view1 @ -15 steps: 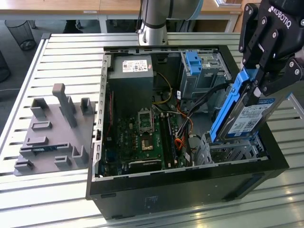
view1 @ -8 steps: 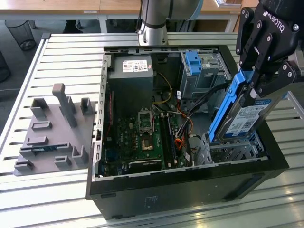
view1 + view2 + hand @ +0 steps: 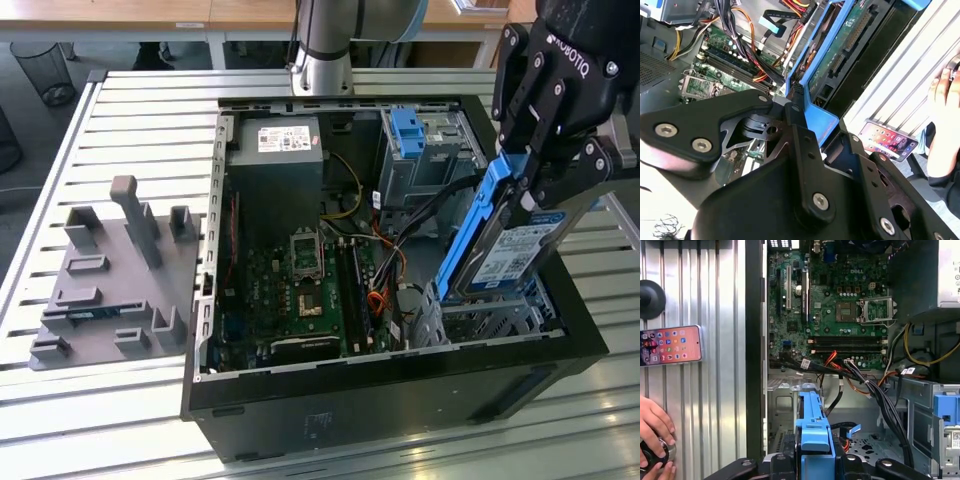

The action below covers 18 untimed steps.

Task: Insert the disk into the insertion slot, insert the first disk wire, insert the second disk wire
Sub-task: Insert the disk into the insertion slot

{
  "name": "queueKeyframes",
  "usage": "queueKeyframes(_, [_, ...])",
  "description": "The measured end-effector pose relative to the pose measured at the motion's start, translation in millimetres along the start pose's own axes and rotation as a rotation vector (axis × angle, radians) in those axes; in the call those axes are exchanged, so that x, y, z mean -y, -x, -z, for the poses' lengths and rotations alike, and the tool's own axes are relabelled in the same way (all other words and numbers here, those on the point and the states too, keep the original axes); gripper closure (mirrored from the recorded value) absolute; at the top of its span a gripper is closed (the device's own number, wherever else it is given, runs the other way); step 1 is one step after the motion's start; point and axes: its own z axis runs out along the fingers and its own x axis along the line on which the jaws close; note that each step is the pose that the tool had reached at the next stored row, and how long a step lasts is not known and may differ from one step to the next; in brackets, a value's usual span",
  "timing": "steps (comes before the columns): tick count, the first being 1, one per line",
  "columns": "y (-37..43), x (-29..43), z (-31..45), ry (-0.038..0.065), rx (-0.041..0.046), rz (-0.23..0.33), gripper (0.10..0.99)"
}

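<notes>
Gripper [image 3: 527,185]: fingers pressed together in a pinch on the upper end of the blue carrier. Holding it there, I judge, leaves the lower end free to go in first.
Disk [image 3: 508,250]: held in the air at 4 o'clock of the open computer case [image 3: 400,405] in the exterior view. It is steeply tilted with its label side outward, a slant that seems meant to aim its lower end at the cage mouth. Not seated.
Insertion slot [image 3: 495,318]: low perforated grey cage just under the disk's lower end, at 3 o'clock of the motherboard. Whether the two touch cannot be told.
Loose cables [image 3: 395,238]: black and orange runs between motherboard and slot, none joined to the disk. Both wire steps judged not yet done.
Motherboard [image 3: 310,285]: flat on the case floor.
Taller cage with blue latch [image 3: 410,140]: at 11 o'clock of the disk, untouched.
Power supply [image 3: 275,165]: at 12 o'clock of the motherboard.
Grey fixture plate [image 3: 110,270]: on the slatted table [image 3: 130,100], at 9 o'clock of the case.
Phone [image 3: 670,345], person's hand [image 3: 652,432]: on the table outside the case wall.
</notes>
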Motion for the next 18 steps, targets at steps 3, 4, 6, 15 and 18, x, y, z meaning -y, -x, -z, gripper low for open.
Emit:
queueKeyframes(3, [0.5, -0.2, -2.3, 0.0, 0.0001, 0.0, 0.722])
queueKeyframes(4, [0.5, -0.3, -3.0, 0.0, 0.0, 0.0, 0.722])
queueKeyframes(6, [0.8, -0.5, -4.6, -0.001, 0.0, 0.0, 0.722])
queueKeyframes(15, [1.4, -2.1, -12.0, -0.001, 0.0, 0.0, 0.722])
queueKeyframes(18, [1.4, -2.5, -15.0, -0.001, 0.0002, 0.0, 0.722])
